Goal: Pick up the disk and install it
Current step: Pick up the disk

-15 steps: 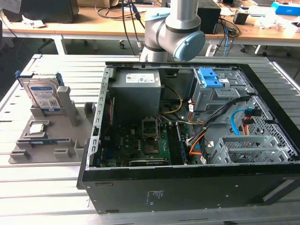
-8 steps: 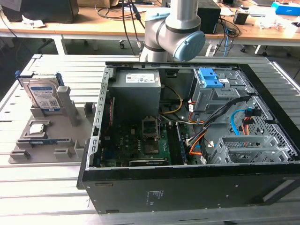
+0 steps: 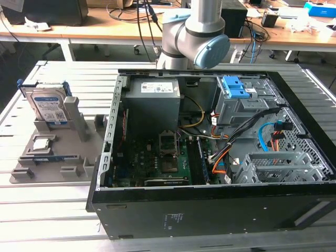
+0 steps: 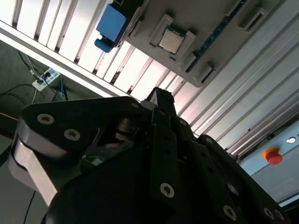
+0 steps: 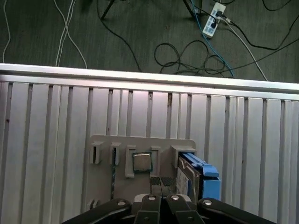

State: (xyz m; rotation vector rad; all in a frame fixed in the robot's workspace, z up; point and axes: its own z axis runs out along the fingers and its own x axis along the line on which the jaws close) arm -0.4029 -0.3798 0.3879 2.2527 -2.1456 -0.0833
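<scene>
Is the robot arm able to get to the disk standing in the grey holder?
Probably yes. The disk stands upright in its grey holder with nothing over it, and the end effector hangs nearby above.

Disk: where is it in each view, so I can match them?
Exterior view: the disk stands on edge on the grey tray, at the exterior view's left of the computer case.
Second wrist view: the disk's blue rail at the tray's edge.
First wrist view: disk next to the processor chip.
Shared landmark: the processor chip.
</scene>
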